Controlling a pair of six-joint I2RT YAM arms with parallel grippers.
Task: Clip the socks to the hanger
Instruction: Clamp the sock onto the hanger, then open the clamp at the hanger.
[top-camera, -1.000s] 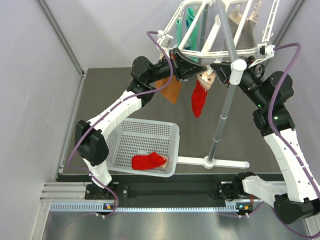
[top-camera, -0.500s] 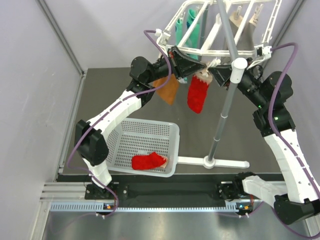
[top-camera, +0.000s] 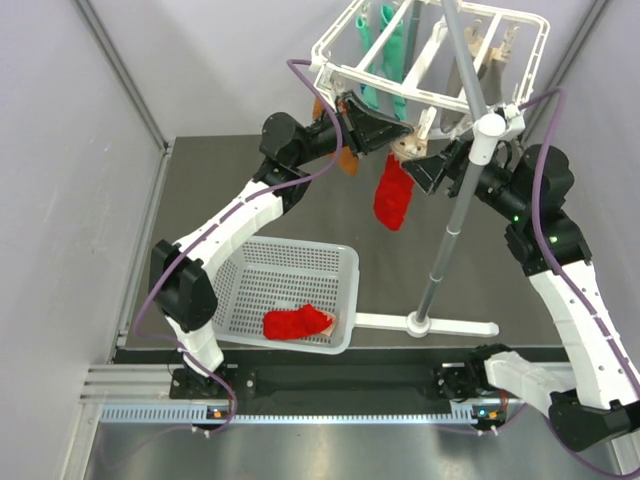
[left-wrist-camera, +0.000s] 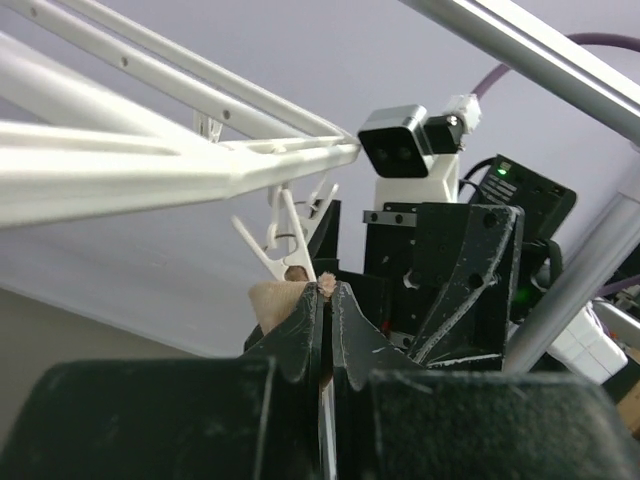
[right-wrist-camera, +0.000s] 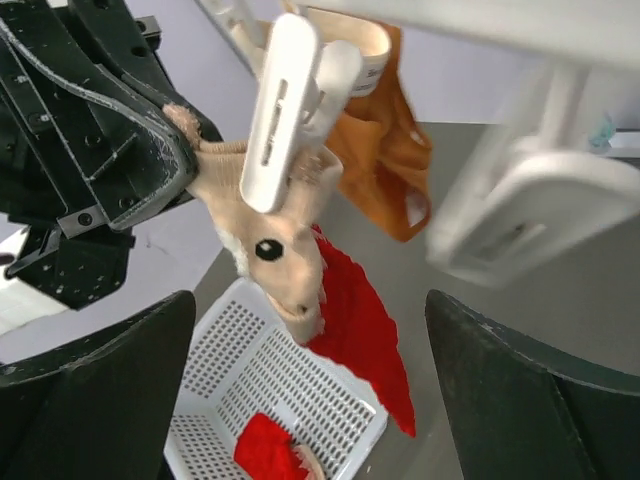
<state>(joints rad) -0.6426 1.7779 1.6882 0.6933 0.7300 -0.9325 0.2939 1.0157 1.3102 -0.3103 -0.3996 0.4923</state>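
Arms reach up to hanger (left-wrist-camera: 120, 175); left jaws pinch red sock (top-camera: 393, 200), right jaws gape.

White-shelled arms (top-camera: 245, 215), black joints (top-camera: 283, 135), purple cables (left-wrist-camera: 610, 42), matte-black left gripper (left-wrist-camera: 325, 295), right gripper (right-wrist-camera: 308, 305).

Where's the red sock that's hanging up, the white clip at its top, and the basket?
hanging red sock (top-camera: 393, 205): top external view, middle of its red part.
clip (right-wrist-camera: 280, 110): right wrist view, middle of its white body.
basket (top-camera: 285, 270): top external view, bare mesh floor.
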